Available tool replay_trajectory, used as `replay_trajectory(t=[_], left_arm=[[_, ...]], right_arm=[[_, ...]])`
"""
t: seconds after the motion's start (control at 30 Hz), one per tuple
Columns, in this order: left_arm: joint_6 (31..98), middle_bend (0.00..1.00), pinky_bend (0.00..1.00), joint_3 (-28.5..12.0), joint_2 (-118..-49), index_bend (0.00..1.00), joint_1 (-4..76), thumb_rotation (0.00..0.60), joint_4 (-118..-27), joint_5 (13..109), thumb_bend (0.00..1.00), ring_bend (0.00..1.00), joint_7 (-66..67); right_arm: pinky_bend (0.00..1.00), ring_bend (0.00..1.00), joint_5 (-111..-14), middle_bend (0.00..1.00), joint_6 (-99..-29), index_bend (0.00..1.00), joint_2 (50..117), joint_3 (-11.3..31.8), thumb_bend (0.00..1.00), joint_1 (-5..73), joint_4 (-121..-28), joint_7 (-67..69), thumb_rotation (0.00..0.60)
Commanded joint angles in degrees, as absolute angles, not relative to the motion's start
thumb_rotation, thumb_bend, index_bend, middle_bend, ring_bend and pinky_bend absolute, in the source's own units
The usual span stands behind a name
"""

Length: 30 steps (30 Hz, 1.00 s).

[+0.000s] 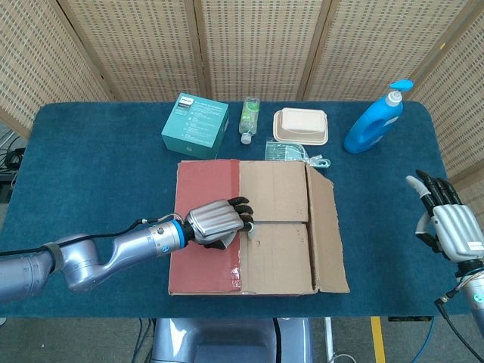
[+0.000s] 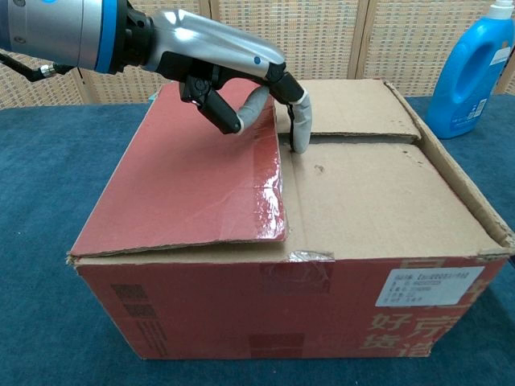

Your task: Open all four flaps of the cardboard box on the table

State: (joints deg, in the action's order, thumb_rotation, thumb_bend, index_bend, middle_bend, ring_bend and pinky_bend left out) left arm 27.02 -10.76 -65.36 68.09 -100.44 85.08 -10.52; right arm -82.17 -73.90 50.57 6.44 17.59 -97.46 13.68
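left hand (image 2: 241, 76) hooks fingertips (image 2: 300, 129) under the red flap (image 2: 201, 177) edge of the cardboard box (image 1: 257, 227) — grip unclear; right hand (image 1: 446, 219) open, partly cut off.

The left robot hand (image 1: 218, 221) covers the red flap (image 1: 208, 227) beneath its palm, and beyond it the teal carton's (image 1: 195, 125) print is illegibly small.

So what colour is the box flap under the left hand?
Red, a glossy cardboard flap, under the left hand; chest view.

Bright, even light; soft shadows; glare on red flap (image 2: 201, 181) tape; both views sharp.
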Motion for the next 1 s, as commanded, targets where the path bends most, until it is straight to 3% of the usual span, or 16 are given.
replay_trajectory(t=[0.03,0.6,1.0], left_arm=[[27.0,0.34,0.06,-10.6,-65.1,0.36,68.2,0.52,-100.6,84.7,1.0,0.16,-10.2],[27.4,0.4,0.09,-10.3,-59.2,0.4,68.3,0.52,-104.3,83.4,1.0,0.21,-9.2],[32.6,0.4,0.09,-11.2,-51.8,0.4,65.0,0.522,-108.9,84.8,1.0,0.21,-10.9]], right_arm=[[0.0,0.0,-82.2,0.01,-73.9,0.01,50.6,6.6,1.0,17.6,-97.4,13.7,0.6],[0.0,0.0,-81.7,0.01,-72.9,0.01,51.4,7.7,1.0,17.9,-96.7,14.2,0.6],[0.0,0.0,-81.5,0.01,-72.6,0.01,51.0,8.2,1.0,17.8,-96.9,14.0,0.6]])
